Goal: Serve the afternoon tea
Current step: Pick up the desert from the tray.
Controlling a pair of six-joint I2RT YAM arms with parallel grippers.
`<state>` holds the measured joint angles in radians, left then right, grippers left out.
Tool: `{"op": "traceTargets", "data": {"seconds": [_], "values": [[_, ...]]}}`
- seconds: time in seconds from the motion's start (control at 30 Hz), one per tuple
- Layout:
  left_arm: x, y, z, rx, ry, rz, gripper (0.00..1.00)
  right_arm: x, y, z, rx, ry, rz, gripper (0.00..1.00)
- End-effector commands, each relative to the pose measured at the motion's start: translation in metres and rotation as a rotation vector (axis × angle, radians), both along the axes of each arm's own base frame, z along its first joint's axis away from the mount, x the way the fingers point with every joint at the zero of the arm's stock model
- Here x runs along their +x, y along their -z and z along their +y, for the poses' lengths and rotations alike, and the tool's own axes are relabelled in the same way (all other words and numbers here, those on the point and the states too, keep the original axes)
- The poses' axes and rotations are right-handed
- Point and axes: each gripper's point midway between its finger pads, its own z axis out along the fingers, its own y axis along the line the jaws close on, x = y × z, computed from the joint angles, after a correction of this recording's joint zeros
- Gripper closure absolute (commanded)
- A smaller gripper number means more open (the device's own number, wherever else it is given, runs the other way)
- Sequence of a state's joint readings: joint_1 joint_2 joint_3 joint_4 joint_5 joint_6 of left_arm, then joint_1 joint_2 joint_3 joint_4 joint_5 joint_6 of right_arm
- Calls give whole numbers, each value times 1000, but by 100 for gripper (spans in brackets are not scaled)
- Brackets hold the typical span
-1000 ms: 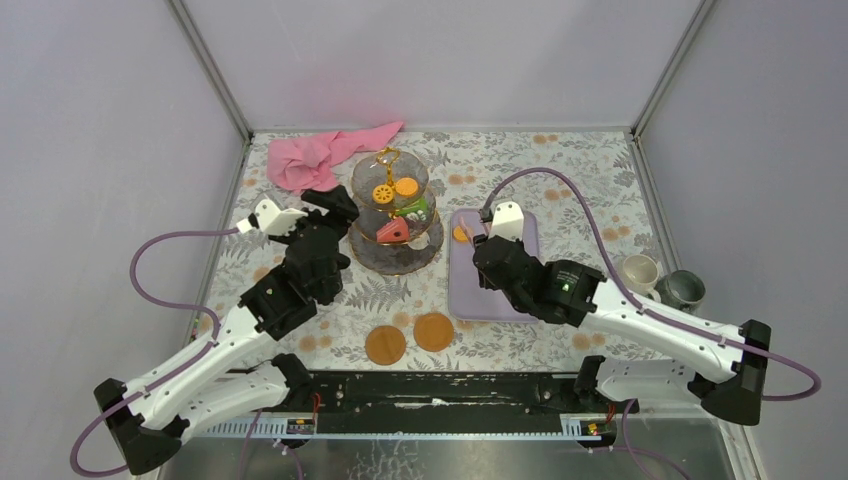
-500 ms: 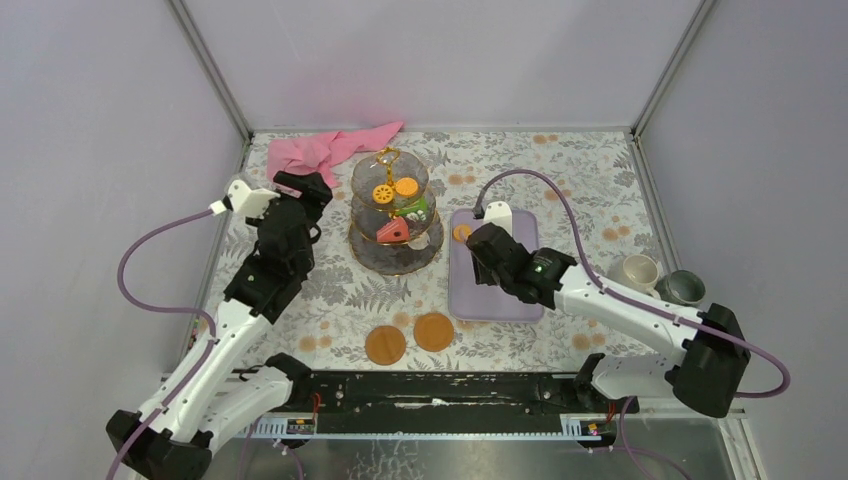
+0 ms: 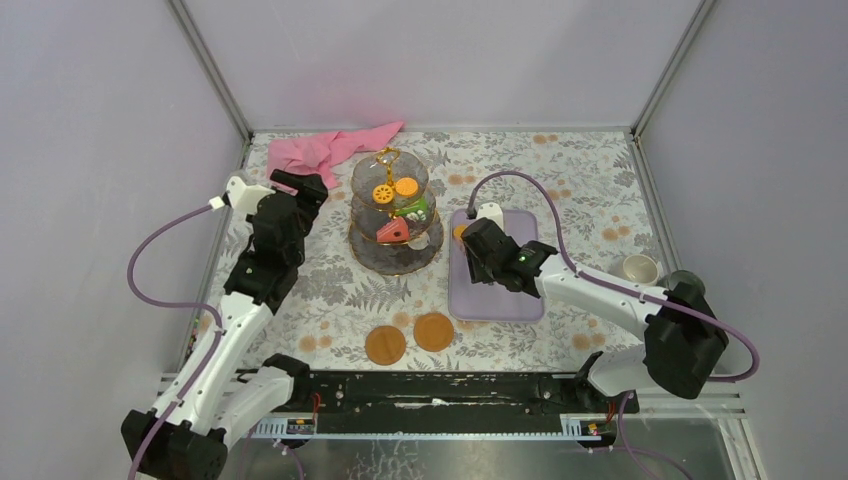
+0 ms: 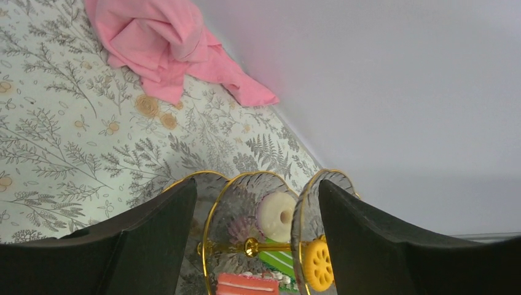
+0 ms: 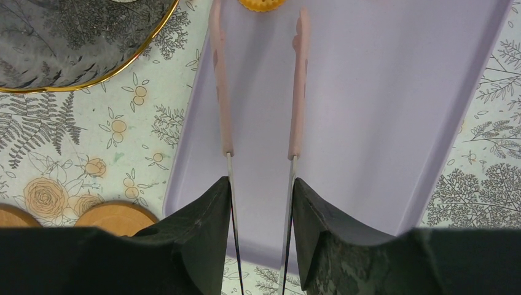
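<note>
Left hand [image 3: 306, 190]: open and holding nothing, raised just left of the stand's upper tiers. In its wrist view the stand shows between the two fingers.
Right hand [image 5: 259, 196]: closed on the pink tongs [image 5: 220, 92], whose two metal arms are pinched between its fingers, over the lilac tray [image 5: 381, 92].
Tongs' tips: apart, one on either side of a small orange biscuit [image 5: 261, 5] near the tray's far left corner. Whether they touch it cannot be told.
Glass stand [image 3: 374, 258]: upright on the desk [image 3: 560, 170], between the pink cloth [image 3: 320, 155] and the tray.
Top tier: yellow wheel-shaped biscuit [image 3: 383, 193] beside a round orange biscuit [image 3: 406, 186].
Middle tier: green cake [image 3: 416, 210]. A pale doughnut [image 4: 276, 215] shows in the left wrist view.
Also on the middle tier: pink cake slice [image 3: 392, 231].
Cream mug [image 3: 638, 267]: upright near the desk's right edge, well apart from the stand.
Grey-green mug [image 3: 681, 277]: probably the dark rim just beside the cream mug, mostly hidden by the right arm's elbow.
Brown discs [image 3: 385, 345] [image 3: 433, 331]: flat, side by side near the desk's front edge.
</note>
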<state>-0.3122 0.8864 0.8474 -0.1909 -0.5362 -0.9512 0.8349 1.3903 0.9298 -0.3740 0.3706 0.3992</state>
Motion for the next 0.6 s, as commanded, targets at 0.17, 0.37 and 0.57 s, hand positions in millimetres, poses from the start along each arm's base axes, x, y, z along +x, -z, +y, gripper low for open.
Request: {"op": "traceTargets", "data": {"seconds": [0.17, 0.37, 0.57], "values": [[3, 23, 3, -69, 33, 41, 20, 5, 7, 2, 14, -16, 2, 54], [4, 30, 4, -102, 39, 39, 20, 3, 6, 3, 18, -19, 9, 54], [5, 32, 6, -106, 36, 40, 21, 4, 8, 2, -4, -25, 15, 54]]}}
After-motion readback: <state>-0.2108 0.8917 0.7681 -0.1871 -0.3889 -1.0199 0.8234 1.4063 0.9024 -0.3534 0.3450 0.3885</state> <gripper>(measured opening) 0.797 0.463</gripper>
